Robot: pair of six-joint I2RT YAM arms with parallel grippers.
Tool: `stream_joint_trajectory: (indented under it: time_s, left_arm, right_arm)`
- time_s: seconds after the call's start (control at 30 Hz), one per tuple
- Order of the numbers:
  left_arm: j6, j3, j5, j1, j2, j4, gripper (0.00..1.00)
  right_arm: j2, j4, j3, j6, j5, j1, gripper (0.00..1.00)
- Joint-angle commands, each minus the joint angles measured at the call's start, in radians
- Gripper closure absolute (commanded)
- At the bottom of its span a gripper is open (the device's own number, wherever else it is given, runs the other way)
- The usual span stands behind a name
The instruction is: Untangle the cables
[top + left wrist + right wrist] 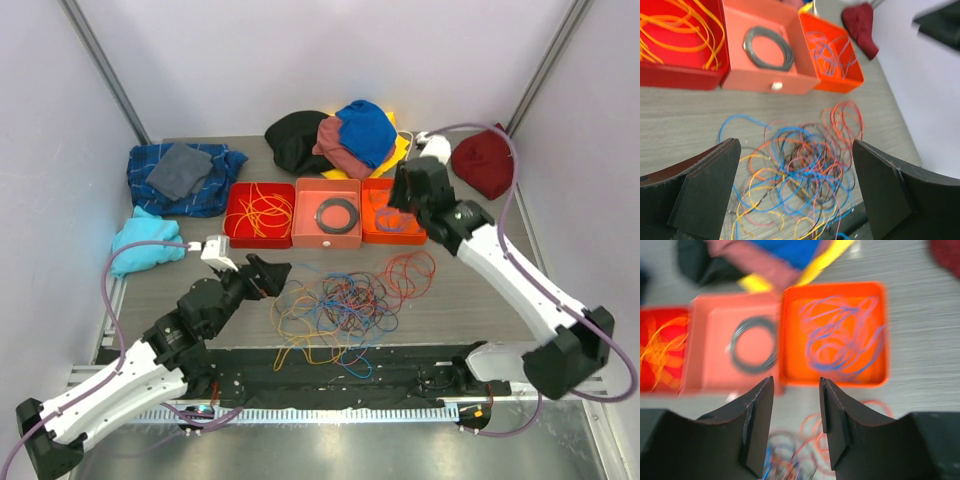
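A loose tangle of thin cables point(345, 303) in blue, orange, yellow and red lies on the grey table in front of three bins. My left gripper point(276, 272) hovers just left of the tangle, wide open. In the left wrist view the tangle point(805, 170) shows between the spread fingers point(707, 192), apart from them. My right gripper point(398, 208) hangs over the orange bin point(417, 237), open and holding nothing point(796, 386). Blue cables point(840, 335) lie coiled inside that bin. Orange cables point(258, 210) fill the red bin point(234, 238).
A salmon bin point(305, 236) between the other two holds a black ring point(337, 213). Cloths lie along the back: blue plaid point(215, 190), cyan point(145, 245), dark red point(485, 160), and a black, maroon and blue pile point(335, 135). A black strip point(330, 378) runs along the near edge.
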Motion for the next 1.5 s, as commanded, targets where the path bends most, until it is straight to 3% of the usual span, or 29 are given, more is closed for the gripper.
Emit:
stream_joint_trajectory:
  time_s: [0.0, 0.2, 0.37, 0.57, 0.7, 0.97, 1.3, 1.47]
  left_arm:
    - [0.06, 0.131, -0.143, 0.0, 0.0, -0.029, 0.0]
    - [0.118, 0.266, -0.223, 0.001, 0.101, -0.15, 0.0]
    - [0.089, 0.244, -0.181, 0.001, 0.147, -0.117, 0.0]
    - [0.064, 0.207, -0.147, 0.001, 0.17, -0.074, 0.0]
    - [0.052, 0.204, -0.128, 0.001, 0.169, -0.082, 0.0]
    - [0.017, 0.154, -0.122, 0.001, 0.13, -0.089, 0.0]
    - [0.02, 0.152, -0.124, 0.001, 0.113, -0.106, 0.0]
    - [0.022, 0.146, -0.128, 0.001, 0.101, -0.108, 0.0]
  right_arm:
    - [-0.105, 0.0, -0.145, 0.048, -0.024, 0.148, 0.52]
    - [-0.19, 0.032, -0.337, 0.131, -0.073, 0.319, 0.52]
    - [-0.178, 0.09, -0.45, 0.192, -0.08, 0.438, 0.54]
    - [-0.064, 0.136, -0.416, 0.183, -0.028, 0.59, 0.55]
    - [0.018, 0.135, -0.371, 0.162, -0.033, 0.613, 0.55]
    - [0.154, 0.102, -0.345, 0.12, 0.13, 0.633, 0.58]
    - [0.296, 0.124, -0.293, 0.097, 0.217, 0.631, 0.59]
    - [0.304, 0.153, -0.277, 0.079, 0.242, 0.63, 0.7]
